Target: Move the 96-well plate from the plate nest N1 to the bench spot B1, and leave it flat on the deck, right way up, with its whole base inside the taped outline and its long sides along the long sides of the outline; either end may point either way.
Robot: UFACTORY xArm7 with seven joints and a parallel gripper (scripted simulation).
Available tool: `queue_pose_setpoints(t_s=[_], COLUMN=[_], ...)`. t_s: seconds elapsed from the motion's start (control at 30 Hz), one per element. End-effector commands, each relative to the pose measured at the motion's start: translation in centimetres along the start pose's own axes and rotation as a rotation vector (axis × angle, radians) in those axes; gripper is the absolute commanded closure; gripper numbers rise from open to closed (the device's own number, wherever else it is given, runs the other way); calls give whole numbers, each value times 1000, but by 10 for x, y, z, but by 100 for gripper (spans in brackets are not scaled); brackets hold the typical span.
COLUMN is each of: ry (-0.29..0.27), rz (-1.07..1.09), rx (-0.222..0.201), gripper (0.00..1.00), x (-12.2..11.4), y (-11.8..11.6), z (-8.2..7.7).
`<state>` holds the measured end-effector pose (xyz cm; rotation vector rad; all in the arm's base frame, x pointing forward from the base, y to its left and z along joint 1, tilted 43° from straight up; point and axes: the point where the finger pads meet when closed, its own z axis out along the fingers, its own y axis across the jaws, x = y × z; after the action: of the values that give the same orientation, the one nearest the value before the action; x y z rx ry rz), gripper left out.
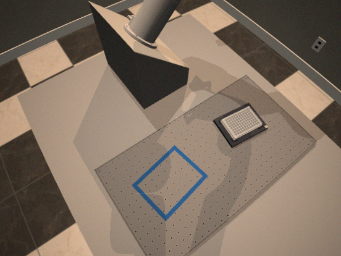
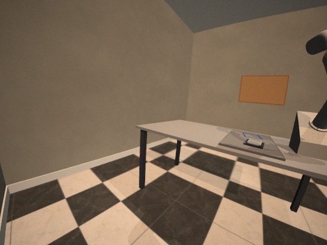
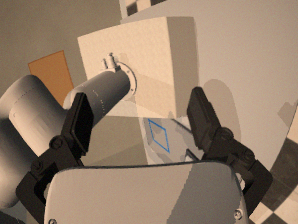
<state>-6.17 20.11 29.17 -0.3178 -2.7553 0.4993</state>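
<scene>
Top | 96-well plate in nest | outline apart

Matt perforated metal deck, opaque white plastic plate
</scene>
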Motion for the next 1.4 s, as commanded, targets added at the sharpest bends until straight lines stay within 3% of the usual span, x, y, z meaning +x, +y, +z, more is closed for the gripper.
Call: queue_pose_setpoints(t_s=[0.0,0.53,0.67,0.8,0.87,0.97,1.03,1.17,1.27,1.37], ry=[1,1,121,134,191,201,256,268,334,334], rz=[-1,-1,54,61,90,96,127,133,174,174], rx=[-2,-2,-18,-21,-37,-39,-61,-65,-98,-98], gripper=[0,0,0,0,0,0,0,0,0,0], x=[0,0,1,1,-1,-3,-7,-10,-17,-21], y=[0,0,20,32,42,51,60,69,82,90], z=[-1,-1,-4,-6,-8,-10,-12,-13,-16,-18])
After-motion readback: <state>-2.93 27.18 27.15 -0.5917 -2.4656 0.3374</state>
